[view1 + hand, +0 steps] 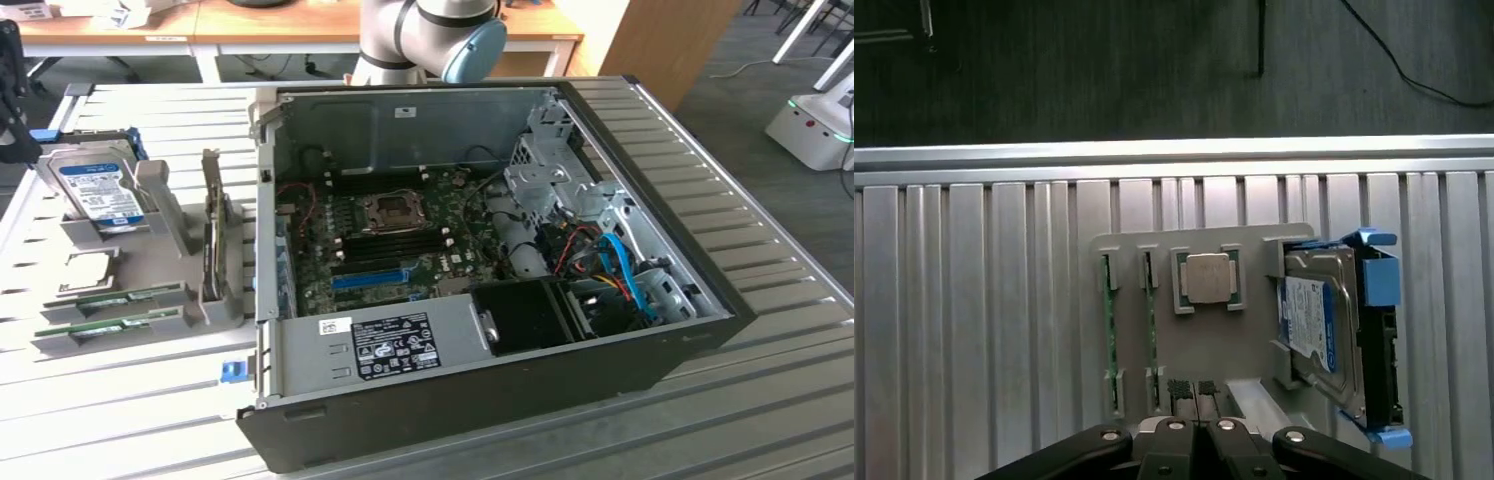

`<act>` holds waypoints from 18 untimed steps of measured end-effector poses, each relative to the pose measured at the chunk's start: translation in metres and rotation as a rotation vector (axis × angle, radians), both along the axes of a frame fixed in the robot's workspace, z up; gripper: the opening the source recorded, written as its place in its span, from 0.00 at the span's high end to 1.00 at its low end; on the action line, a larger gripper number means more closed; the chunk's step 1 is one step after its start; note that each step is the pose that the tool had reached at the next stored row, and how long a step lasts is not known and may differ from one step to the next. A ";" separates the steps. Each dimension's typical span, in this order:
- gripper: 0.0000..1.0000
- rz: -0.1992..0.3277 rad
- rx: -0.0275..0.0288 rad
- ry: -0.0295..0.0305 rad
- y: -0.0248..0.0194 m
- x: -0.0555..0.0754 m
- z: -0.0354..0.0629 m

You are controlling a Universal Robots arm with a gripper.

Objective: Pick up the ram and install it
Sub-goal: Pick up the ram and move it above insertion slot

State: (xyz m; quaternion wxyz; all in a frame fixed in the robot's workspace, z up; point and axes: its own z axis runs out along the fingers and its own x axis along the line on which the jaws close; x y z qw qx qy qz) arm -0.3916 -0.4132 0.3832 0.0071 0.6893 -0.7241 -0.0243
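Wrist view: two ram sticks [1108, 330] [1150, 320], one drive [1319, 325]

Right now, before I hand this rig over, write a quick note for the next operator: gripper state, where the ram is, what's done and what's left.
Gripper: shut, holding nothing, poised at the edge of the gray holder.
Ram: first ram stick and second ram stick stand on edge in the holder, beside the processor chip and the hard drive.
Done: nothing picked up yet.
Left: the whole job, picking a stick and installing it in the open computer case.
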 end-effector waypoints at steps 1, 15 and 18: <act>0.89 0.017 0.0000 0.0000 0.0000 0.000 0.0000; 0.89 0.096 -0.0003 0.0000 0.0000 0.000 -0.0002; 0.89 0.115 -0.0003 -0.0001 0.0000 0.000 -0.0004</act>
